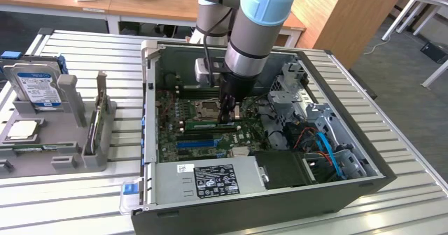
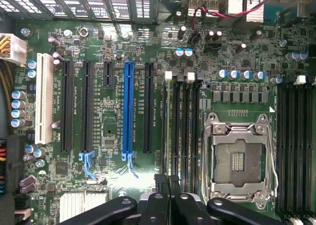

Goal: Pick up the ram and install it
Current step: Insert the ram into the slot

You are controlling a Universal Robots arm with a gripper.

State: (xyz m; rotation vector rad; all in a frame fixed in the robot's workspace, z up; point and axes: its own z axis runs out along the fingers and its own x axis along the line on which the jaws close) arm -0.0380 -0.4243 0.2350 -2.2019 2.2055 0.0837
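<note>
Evidently the work is centring on the open computer case [image 1: 245, 219], though the account is starting at the exterior view's left. There, on the slatted table [image 1: 84, 41], a gray fixture tray [image 1: 70, 164] is carrying spare parts. A hard drive [image 1: 35, 88] is leaning in its cradle, and a taller green card with a metal bracket [image 1: 98, 117] is standing on edge, so each is offering an edge that can be gripped from above.

The case is lying on its side with its panel off, so the motherboard [image 1: 175, 135] is facing up and the arm is reaching straight down to it. The blue slot [image 1: 196, 143] [image 2: 128, 111] is standing empty, apart from the action.

The ram [image 1: 203, 124] [image 2: 168, 126] is standing on its long edge at the memory slot just beside the CPU socket [image 1: 209, 108] [image 2: 239, 158], with its green side facing the exterior camera. In the wrist view it is showing as a thin line running from the fingertips along that slot. Whether it is seated fully is not clear.

The gripper [image 1: 227, 117] [image 2: 168, 181] is hanging vertically over the stick's end toward the exterior view's right. Its jaws are pinched nearly together on the ram's top edge, apparently so the thin board is staying upright and lined up with the slot.

Further right, blue cables [image 1: 326, 146] are lying well apart from the gripper.
</note>
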